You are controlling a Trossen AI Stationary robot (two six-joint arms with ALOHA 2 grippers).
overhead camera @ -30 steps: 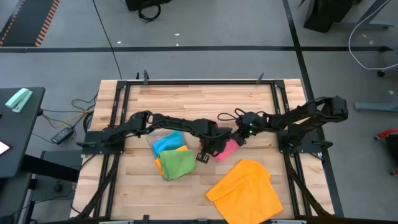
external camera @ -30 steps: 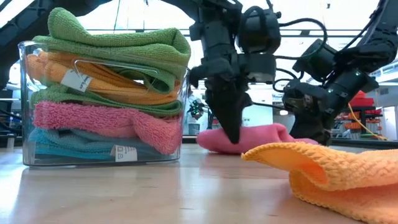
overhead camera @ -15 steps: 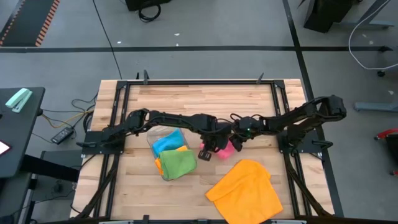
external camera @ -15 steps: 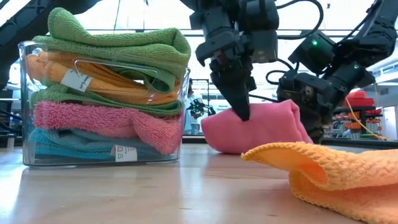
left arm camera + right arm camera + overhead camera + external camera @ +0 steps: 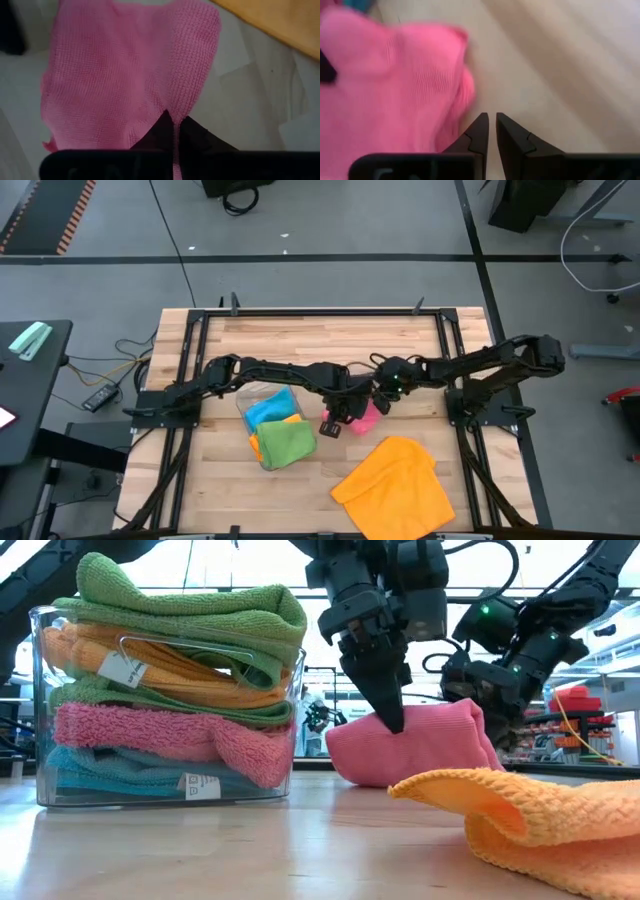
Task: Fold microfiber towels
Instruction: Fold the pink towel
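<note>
At frame left, a clear tray [image 5: 45, 710] holds stacked folded towels [image 5: 180, 690]. At centre, the left claw [image 5: 392, 720] pinches a pink towel [image 5: 420, 745] bunched on the worktop [image 5: 300, 850]. The right claw [image 5: 491, 131], nearly closed and empty, sits beside it. An orange towel [image 5: 540, 815] lies lower right.

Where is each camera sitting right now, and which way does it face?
High view: above the table, looking straight down; both arms show, meeting at the pink towel.
Low view: at tabletop height, looking across; left gripper pinches the pink towel, tray of folded towels beside it.
Left wrist view: looks past shut fingers onto the pink towel.
Right wrist view: right gripper beside the pink towel, not holding it.
All four share the pink towel.
</note>
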